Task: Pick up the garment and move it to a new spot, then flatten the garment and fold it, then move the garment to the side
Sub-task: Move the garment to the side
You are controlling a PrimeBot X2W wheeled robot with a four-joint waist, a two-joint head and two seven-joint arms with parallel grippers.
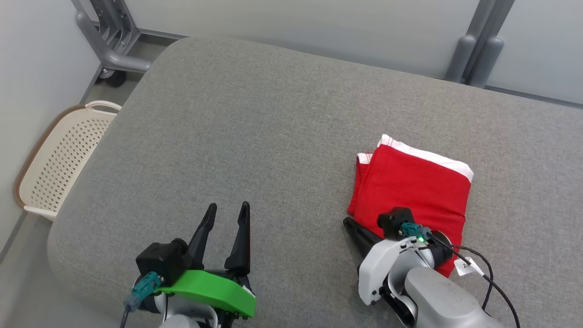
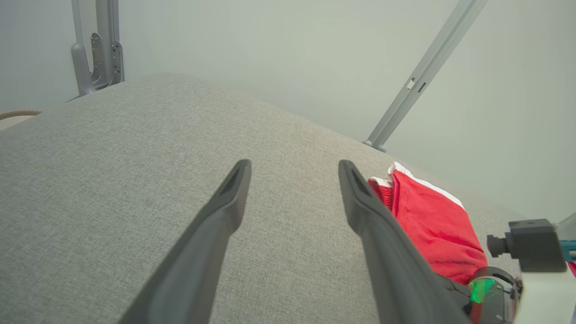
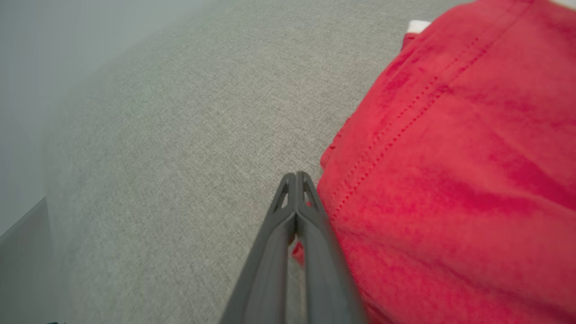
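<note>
The left gripper has two long, dark, tapering fingers, each with a shallow recess near its tip. Behind them sits a bright green cover. At its 10 o'clock is a black boxy camera module, and at its 8 o'clock a teal connector with a dark lead. The right gripper has dark grey fingers with triangular cut-outs at the tips. Its wrist shell is white and the forearm grey. At the shell's 12 o'clock are a black camera block, a teal plug and a small green light. A black cable loops toward 4 o'clock past a white tag.
</note>
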